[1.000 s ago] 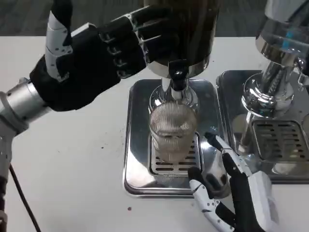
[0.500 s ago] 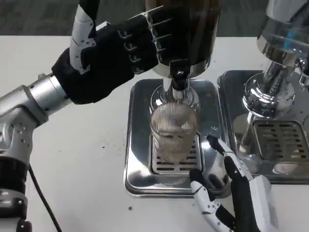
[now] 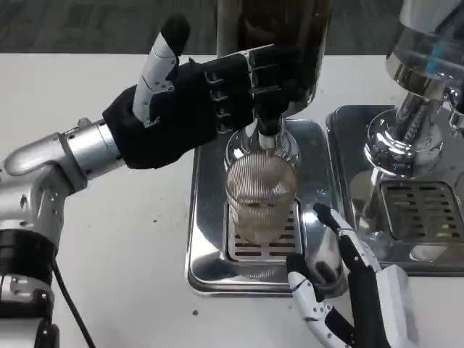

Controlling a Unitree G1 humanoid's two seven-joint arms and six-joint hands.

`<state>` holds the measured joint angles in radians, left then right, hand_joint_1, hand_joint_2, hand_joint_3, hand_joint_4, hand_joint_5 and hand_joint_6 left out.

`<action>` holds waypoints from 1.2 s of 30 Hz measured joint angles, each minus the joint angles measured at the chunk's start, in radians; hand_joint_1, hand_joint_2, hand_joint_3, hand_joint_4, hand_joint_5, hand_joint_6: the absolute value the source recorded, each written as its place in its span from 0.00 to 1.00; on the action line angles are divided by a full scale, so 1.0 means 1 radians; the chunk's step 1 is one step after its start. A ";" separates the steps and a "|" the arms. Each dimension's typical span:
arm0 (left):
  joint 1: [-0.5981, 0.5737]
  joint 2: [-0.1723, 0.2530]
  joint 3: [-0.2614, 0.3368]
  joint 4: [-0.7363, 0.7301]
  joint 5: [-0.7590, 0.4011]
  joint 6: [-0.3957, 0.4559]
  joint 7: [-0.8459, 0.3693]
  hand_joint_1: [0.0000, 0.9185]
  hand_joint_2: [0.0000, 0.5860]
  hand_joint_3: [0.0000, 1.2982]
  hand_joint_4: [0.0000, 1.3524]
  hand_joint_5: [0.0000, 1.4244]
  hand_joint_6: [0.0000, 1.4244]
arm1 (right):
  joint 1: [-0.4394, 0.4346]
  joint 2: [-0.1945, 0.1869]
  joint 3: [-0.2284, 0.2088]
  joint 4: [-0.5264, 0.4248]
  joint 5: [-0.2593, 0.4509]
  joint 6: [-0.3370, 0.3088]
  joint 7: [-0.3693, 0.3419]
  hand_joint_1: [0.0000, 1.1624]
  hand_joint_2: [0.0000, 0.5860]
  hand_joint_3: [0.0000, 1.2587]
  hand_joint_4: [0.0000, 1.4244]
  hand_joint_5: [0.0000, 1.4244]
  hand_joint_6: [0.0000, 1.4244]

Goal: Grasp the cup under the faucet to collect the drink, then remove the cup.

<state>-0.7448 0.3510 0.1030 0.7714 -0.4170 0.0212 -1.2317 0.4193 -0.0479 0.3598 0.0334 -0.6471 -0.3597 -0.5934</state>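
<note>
Head view: the ribbed glass cup [image 3: 259, 201] stands upright on the slotted grate of the steel drip tray [image 3: 205, 239], directly below the faucet [image 3: 267, 129] of the dark drink dispenser [image 3: 279, 43]. The tray rests on the white bench [image 3: 123, 254]. The left robot hand [image 3: 206, 98] is raised at the dispenser, its fingers [image 3: 272, 72] extended against the dispenser base just above the faucet, thumb pointing up; whether it grips anything cannot be told. The right robot hand [image 3: 341, 290] is at the tray's front right corner, near the cup but apart from it, fingers spread, holding nothing. A 2nd chrome dispenser [image 3: 417, 94] stands to the right.
</note>
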 measured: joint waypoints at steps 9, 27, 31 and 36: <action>0.000 -0.001 -0.018 0.000 0.041 -0.098 -0.005 0.00 0.08 0.12 0.07 0.09 0.01 | 0.000 0.002 0.000 0.006 0.000 -0.001 -0.003 0.28 0.63 0.16 0.13 0.11 0.08; 0.003 0.004 -0.072 0.022 0.118 -0.355 0.005 0.00 0.08 0.11 0.04 0.05 0.00 | 0.019 0.005 -0.017 0.003 0.009 -0.004 -0.006 0.27 0.66 0.16 0.14 0.12 0.08; 0.003 0.005 -0.081 0.037 0.125 -0.409 0.016 0.00 0.08 0.11 0.04 0.05 0.00 | 0.021 0.005 -0.023 0.001 0.016 -0.005 -0.006 0.27 0.66 0.16 0.14 0.12 0.08; 0.003 0.005 -0.085 0.061 0.143 -0.475 0.034 0.00 0.08 0.11 0.04 0.05 0.00 | 0.022 0.005 -0.023 0.000 0.018 -0.006 -0.002 0.26 0.66 0.16 0.14 0.12 0.08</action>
<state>-0.7422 0.3560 0.0183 0.8321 -0.2739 -0.4540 -1.1976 0.4413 -0.0429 0.3370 0.0336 -0.6288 -0.3661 -0.5953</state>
